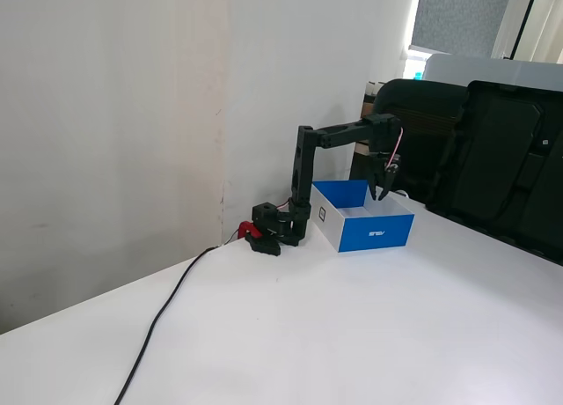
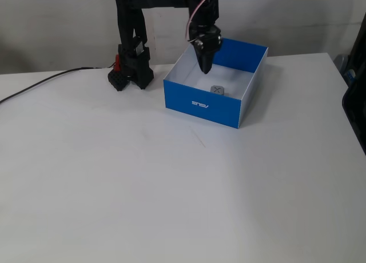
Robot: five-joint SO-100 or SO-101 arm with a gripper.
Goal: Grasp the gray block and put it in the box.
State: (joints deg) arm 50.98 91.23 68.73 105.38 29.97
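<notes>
Already the gray block (image 2: 217, 90) is lying on the white floor of the box (image 2: 201, 104), near the front blue wall, so the placing looks done and the step in hand is, by my reading, clearing the arm away. The gripper (image 2: 206, 67) is hanging tip-down over the far part of the box, just above and behind the block and apart from it; its fingers are looking drawn together to a point and holding nothing. In a fixed view from the side, the gripper (image 1: 379, 194) is dipping just inside the far rim of the box (image 1: 376, 231). To do this well, the arm should be lifting straight up first, keeping clear of the blue walls, before swinging back toward its base (image 2: 130, 74) at the left.
</notes>
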